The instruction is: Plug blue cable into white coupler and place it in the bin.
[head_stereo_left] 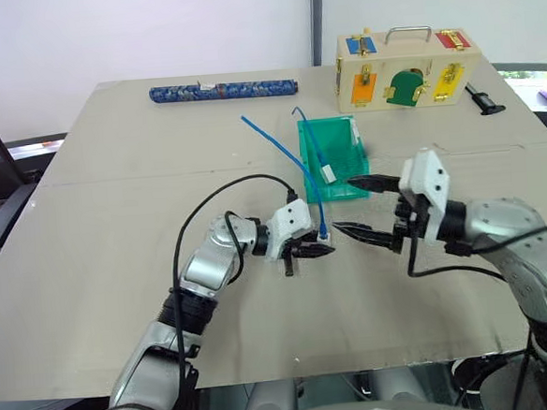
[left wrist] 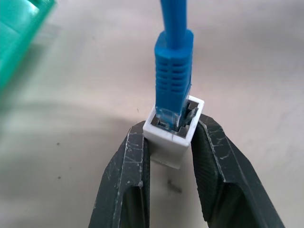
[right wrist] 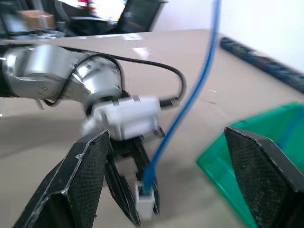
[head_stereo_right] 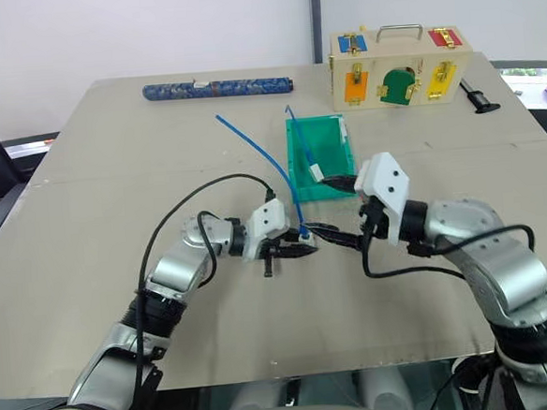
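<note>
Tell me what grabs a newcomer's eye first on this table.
First, the thin bright-blue cable plugged into the small white plastic coupler, which the left pincer clamps at mid-table just in front of the teal-green plastic bin. Next, the right pincer gapes wide open beside that joint. At the far edge stands a tan wooden box with coloured latches.

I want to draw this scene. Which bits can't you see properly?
- White coupler, left wrist view: its sides are covered by the left hand's fingers.
- Blue cable, left wrist view: the top edge cuts it off.
- Bin, right wrist view: partly behind a right hand finger, and blurry.
</note>
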You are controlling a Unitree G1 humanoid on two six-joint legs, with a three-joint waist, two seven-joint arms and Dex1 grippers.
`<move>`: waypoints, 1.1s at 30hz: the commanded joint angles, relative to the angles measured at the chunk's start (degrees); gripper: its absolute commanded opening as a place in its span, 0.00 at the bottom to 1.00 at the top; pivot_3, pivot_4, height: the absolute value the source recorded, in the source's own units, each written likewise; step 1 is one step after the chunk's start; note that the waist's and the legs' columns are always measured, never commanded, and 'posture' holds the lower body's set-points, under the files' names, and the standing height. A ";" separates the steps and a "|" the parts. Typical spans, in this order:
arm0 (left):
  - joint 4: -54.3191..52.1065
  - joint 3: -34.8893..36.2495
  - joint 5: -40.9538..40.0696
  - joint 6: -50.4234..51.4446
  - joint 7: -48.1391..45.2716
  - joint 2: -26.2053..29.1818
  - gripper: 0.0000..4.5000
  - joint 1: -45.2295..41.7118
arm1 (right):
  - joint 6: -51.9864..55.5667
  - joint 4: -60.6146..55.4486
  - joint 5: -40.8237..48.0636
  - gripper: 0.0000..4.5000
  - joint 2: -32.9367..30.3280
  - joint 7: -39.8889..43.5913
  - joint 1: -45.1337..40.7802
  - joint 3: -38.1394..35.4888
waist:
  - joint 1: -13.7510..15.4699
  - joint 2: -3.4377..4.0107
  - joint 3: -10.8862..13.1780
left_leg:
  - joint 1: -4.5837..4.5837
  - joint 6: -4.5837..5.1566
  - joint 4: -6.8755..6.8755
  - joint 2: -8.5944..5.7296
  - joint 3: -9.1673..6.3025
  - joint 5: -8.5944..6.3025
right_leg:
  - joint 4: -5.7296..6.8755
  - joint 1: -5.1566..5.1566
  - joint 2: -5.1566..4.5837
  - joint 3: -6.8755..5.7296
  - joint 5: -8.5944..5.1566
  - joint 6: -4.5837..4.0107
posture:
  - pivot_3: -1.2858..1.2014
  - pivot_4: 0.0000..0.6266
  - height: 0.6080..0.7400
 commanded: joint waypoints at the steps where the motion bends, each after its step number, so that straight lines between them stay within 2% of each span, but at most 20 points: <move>1: -5.35 7.52 -9.52 18.77 6.32 -3.65 0.15 -7.49 | -0.46 -8.47 -1.60 0.86 -0.42 -6.16 7.06 -7.21 | 0.27 -0.08 0.06 | -0.01 0.00 0.03 -0.02 -0.01 0.00 | 0.00 0.01 0.00 -0.01 -0.01 0.02 | 0.52 0.24 1.00; 3: -3.54 11.37 -12.89 27.49 10.94 -6.59 0.15 -13.44 | -2.21 -11.11 -4.09 0.86 0.59 -9.66 12.30 -10.03 | 0.43 -0.17 0.12 | -0.04 0.00 0.14 -0.03 -0.11 0.00 | 0.01 0.05 0.01 -0.11 -0.12 0.21 | 0.52 0.24 1.00; 6: 1.65 14.81 -13.81 33.33 17.70 -10.05 0.15 -20.51 | -3.90 -12.50 -6.11 0.86 3.03 -13.91 16.72 -11.98 | 0.01 -0.18 0.12 | -0.01 0.00 0.24 -0.07 -0.13 0.00 | 0.00 0.17 0.02 -0.15 -0.14 0.25 | 0.52 0.24 1.00; 9: 13.36 16.73 -11.17 33.54 25.84 -13.69 0.15 -28.69 | -4.58 -14.10 -4.78 0.86 7.25 -17.37 19.95 -13.66 | -0.12 -0.17 0.12 | 0.08 -0.01 0.22 -0.06 -0.05 0.00 | 0.01 0.20 0.03 -0.08 -0.15 0.25 | 0.52 0.24 1.00; 14: 31.03 17.61 -8.69 28.58 31.62 -16.08 0.15 -37.23 | -5.74 -16.09 -4.75 0.86 8.79 -18.42 24.20 -13.62 | -0.25 -0.13 0.19 | 0.08 -0.01 0.16 -0.06 0.01 0.00 | 0.00 0.14 0.07 -0.01 -0.14 0.24 | 0.52 0.24 1.00; 20: 39.30 19.77 -9.47 26.67 31.76 -16.50 0.70 -42.44 | -6.71 -17.03 -4.99 0.88 9.03 -19.40 27.07 -13.31 | -0.08 -0.19 0.34 | -0.01 -0.02 0.14 -0.07 0.02 0.00 | -0.04 0.06 0.05 0.00 -0.14 0.24 | 0.52 0.24 1.00; 23: 38.20 20.05 -9.76 29.92 32.22 -15.40 0.97 -42.78 | -6.95 -17.08 -4.78 0.88 8.92 -19.58 27.42 -13.10 | -0.15 -0.19 0.35 | 0.01 -0.02 0.12 -0.08 0.05 0.00 | -0.04 0.06 0.03 0.04 -0.15 0.25 | 0.52 0.24 1.00; 29: 21.80 21.05 -14.31 44.87 32.25 -10.82 0.99 -38.03 | -7.63 -16.30 -4.13 0.88 8.21 -18.76 27.85 -12.99 | -0.40 -0.16 0.38 | 0.05 -0.02 0.02 -0.04 0.08 0.00 | -0.01 0.01 0.05 0.09 -0.15 0.25 | 0.52 0.24 1.00; 33: 5.08 21.58 -18.97 46.81 30.28 -8.33 0.99 -29.92 | -7.80 -14.65 -2.74 0.88 7.15 -17.43 26.90 -13.99 | -0.28 -0.14 0.38 | 0.06 -0.04 -0.04 0.01 0.15 0.01 | 0.00 -0.01 0.03 0.17 -0.04 0.06 | 0.52 0.24 1.00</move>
